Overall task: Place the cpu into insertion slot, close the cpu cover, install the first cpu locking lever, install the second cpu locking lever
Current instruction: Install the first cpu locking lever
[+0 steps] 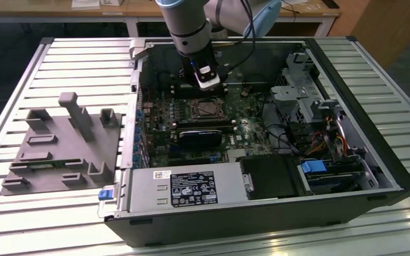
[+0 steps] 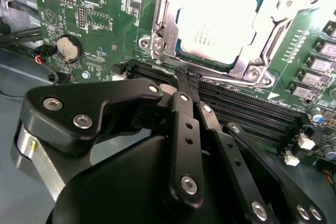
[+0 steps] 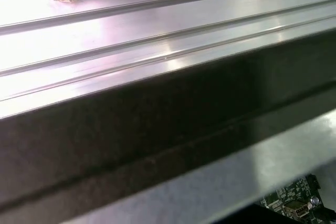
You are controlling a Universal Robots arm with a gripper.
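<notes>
Locking seems the step in hand; the cpu (image 2: 218, 22) sits in the insertion slot (image 1: 206, 108), the cpu cover (image 2: 167, 24) down over it; the pincer (image 2: 186, 78), clenched with nothing seen between its tips, hangs at the slot's edge; a steady, shallow push seems called for

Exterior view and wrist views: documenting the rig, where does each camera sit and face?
Exterior view: off the arm, looking down into the computer case; arm and tool show.
Second wrist view: on the arm, looking past the tool at the cpu.
First wrist view: on the arm, facing the ribbed table and computer case.
Exterior and second wrist views share tool and cpu.
</notes>
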